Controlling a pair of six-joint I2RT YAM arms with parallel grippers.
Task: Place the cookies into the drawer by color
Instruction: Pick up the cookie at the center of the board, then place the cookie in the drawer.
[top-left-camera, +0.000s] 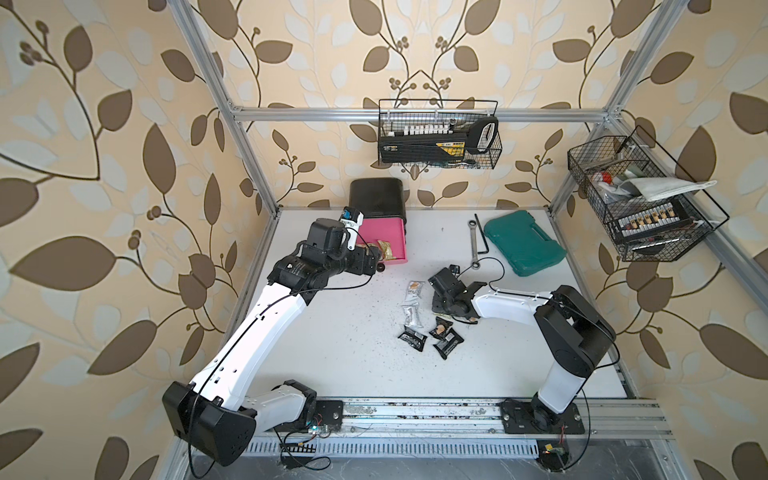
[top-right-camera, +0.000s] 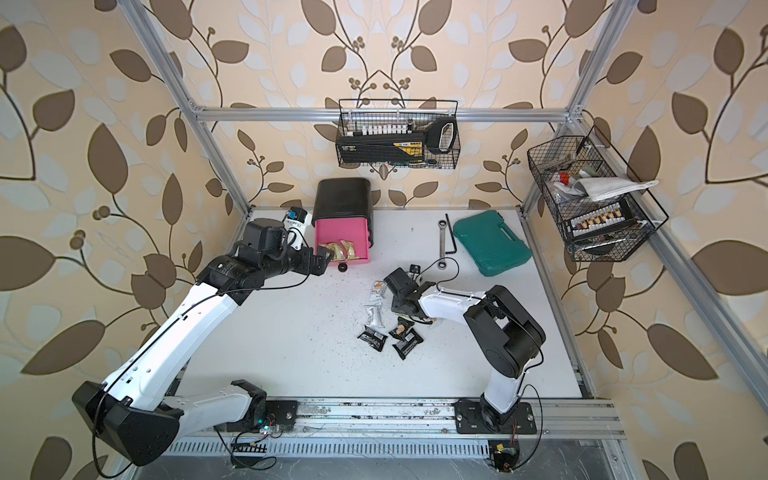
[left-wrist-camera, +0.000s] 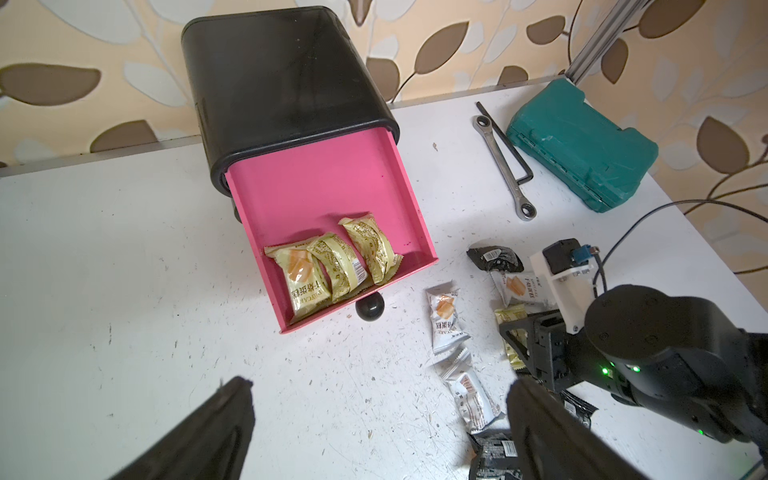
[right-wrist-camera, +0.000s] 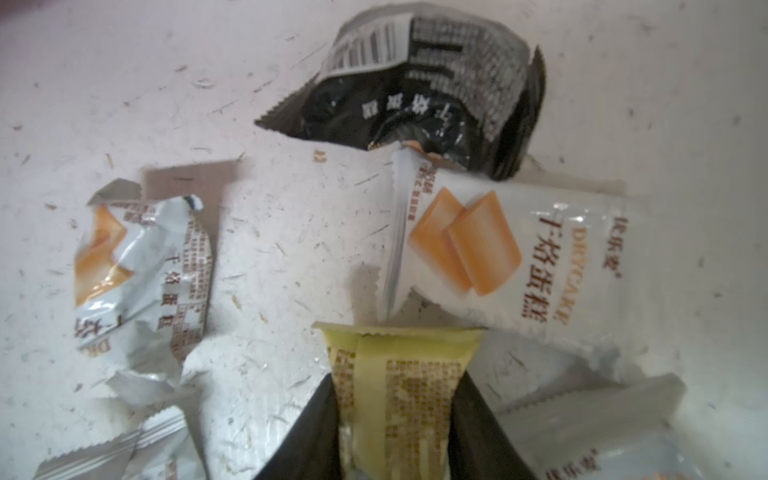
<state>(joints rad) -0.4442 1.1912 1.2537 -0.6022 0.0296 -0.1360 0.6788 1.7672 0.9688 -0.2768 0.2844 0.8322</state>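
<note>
Between right fingers (right-wrist-camera: 478, 428): yellow-green packet (right-wrist-camera: 399, 399), touching both sides.

Robot test cell, lab-built. Your evidence: aluminium extrusion frame (top-left-camera: 311, 113) backed by leaf-print wallpaper (top-left-camera: 104, 208); scuffed white tabletop (top-left-camera: 353, 353); left arm (top-left-camera: 266, 324) and right arm (top-left-camera: 561, 374) bolted to a front rail (top-left-camera: 415, 409); back wire basket (top-left-camera: 492, 160) and side wire basket (top-left-camera: 590, 199) stocked with tools; teal tool case (top-left-camera: 523, 243), ratchet wrench (top-left-camera: 473, 245), hex key (top-left-camera: 481, 235) lying loose.

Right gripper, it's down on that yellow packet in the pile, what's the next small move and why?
Probably lift straight up. The right gripper seems to pinch the yellow packet, which lies right beside a white packet; the open pink drawer already holds three yellow packets.
</note>
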